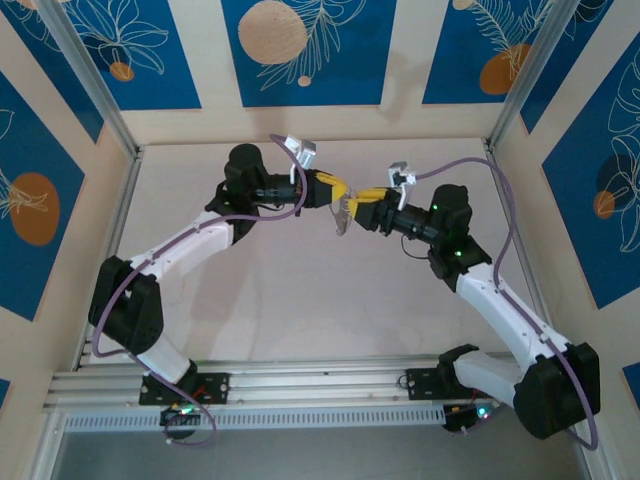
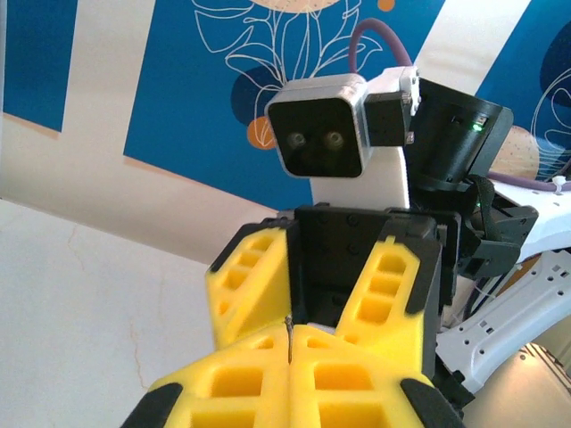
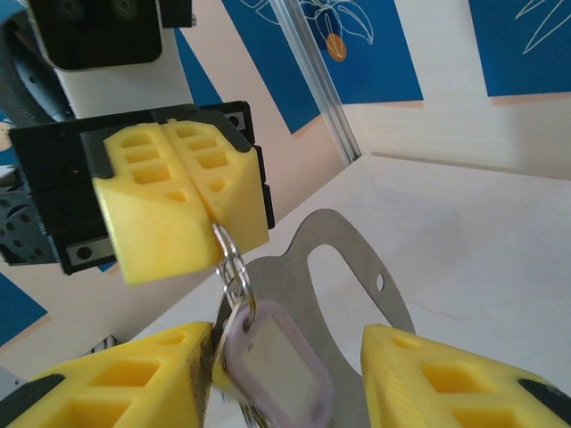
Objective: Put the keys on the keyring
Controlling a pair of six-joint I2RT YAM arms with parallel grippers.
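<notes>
Closest to the right wrist camera, the right hand [image 3: 290, 352] has its two yellow fingers standing well apart, with the lilac tag [image 3: 272, 357] and the silver plate [image 3: 281, 276] between them. The tag lies against the finger on the left of the picture; whether the hand actually grips either piece I cannot tell. The tag is a rounded rectangle with a lilac rim and a pale window, its long axis slanting from the keyring [image 3: 229, 259] down to the lower right. Behind it the flat, matte grey plate points up and away, with a large rounded cut-out and a small hole near one edge. The keyring is a small loop of thin silvery wire, pinched at its top by the fully closed left hand [image 3: 207, 214]

From the left wrist, the left hand [image 2: 290, 343] is shut tight, and the keyring [image 2: 288, 332] shows as a thin dark wire standing upright from the seam. The right hand [image 2: 317, 321] faces it, fingers spread

From above, the left hand [image 1: 338, 190] and right hand [image 1: 358, 200] meet tip to tip over the middle of the table [image 1: 300, 300], the plate [image 1: 345, 217] hanging between them, pointing down
</notes>
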